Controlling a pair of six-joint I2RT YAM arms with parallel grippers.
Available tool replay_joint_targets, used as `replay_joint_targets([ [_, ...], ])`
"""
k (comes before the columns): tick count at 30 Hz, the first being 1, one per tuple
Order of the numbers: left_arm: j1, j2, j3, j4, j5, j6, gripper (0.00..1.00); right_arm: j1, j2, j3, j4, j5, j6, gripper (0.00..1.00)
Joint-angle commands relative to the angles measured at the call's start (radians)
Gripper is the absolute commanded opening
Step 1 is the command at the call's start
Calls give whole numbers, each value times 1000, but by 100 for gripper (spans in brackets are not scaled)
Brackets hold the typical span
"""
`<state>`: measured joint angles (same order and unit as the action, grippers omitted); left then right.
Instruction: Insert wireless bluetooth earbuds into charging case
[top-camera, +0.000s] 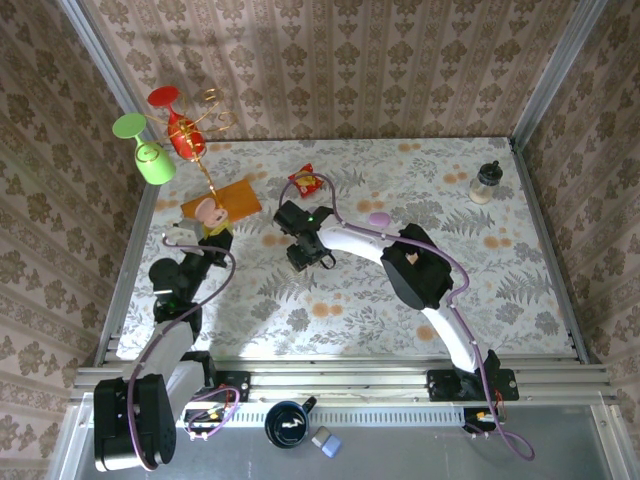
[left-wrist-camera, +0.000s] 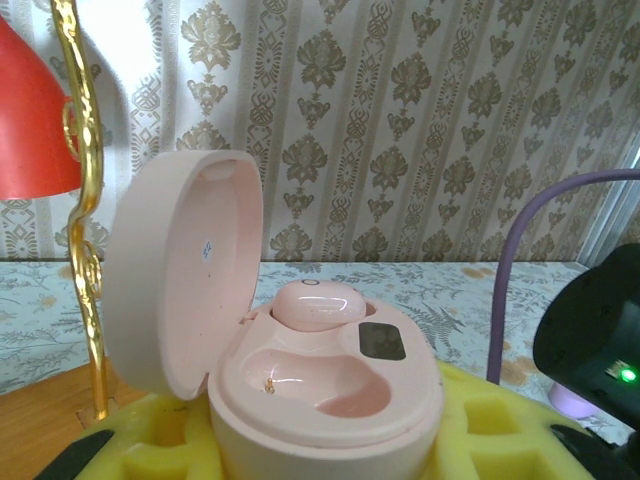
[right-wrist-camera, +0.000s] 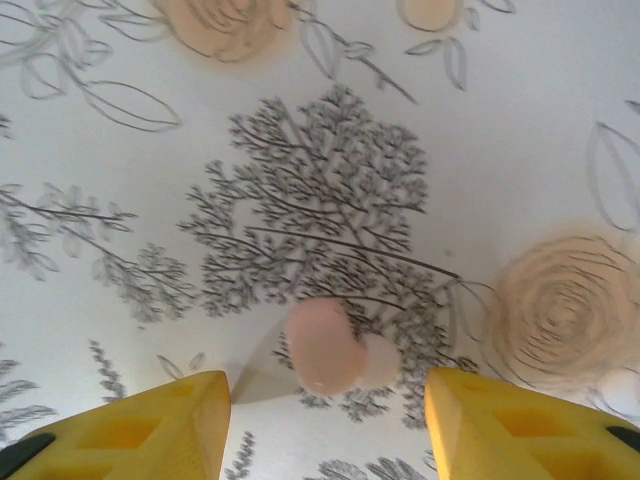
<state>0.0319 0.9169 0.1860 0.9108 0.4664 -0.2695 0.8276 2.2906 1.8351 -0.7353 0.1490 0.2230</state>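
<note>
At the left of the flower-printed table (top-camera: 520, 290), the left gripper (top-camera: 212, 224) is clamped on an open charging case (left-wrist-camera: 330, 400). The case is a pale pink, pebble-shaped shell held between yellow foam pads (left-wrist-camera: 480, 425), its lid (left-wrist-camera: 185, 265) swung up to the left. One earbud (left-wrist-camera: 315, 303), glossy and pink, sits in the case's far socket beside a small dark display; the near socket is bare and shiny. Beside the case stands a gold wire rack (left-wrist-camera: 85, 200) carrying a red glass (top-camera: 185, 135) and a green glass (top-camera: 155, 162), with an orange board (top-camera: 235, 198) at its foot.

Toward the middle, a red-and-yellow snack packet (top-camera: 305, 180) lies on the cloth. Near it the right gripper (right-wrist-camera: 326, 415) hangs low over the table with its yellow fingers (right-wrist-camera: 150, 425) apart — between them, touching neither, a second earbud (right-wrist-camera: 320, 347) lies on a printed tree pattern. It is a rounded, pastel-pink bud with a whitish lobe on its right side.

Further right rest a small lilac case (top-camera: 378, 217) and — near the far right edge — a capped jar (top-camera: 486, 182).
</note>
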Motion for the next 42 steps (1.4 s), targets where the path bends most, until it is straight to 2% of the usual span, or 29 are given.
replay_joint_targets([
  [1,13,-5,14,16,2,-7,28,32,-17,53,-60,196,3,56],
  [11,19,-6,10,14,4,-8,28,99,74,194,-150,294,-134,55],
  [18,19,-4,7,15,9,-11,28,108,159,312,-249,336,-155,45],
  [31,20,-6,5,20,15,-17,28,117,193,342,-259,364,-168,35],
  [35,20,-4,4,18,14,-17,28,116,205,352,-263,366,-168,29],
  [42,20,-5,4,19,15,-16,28,116,217,366,-273,370,-169,26],
])
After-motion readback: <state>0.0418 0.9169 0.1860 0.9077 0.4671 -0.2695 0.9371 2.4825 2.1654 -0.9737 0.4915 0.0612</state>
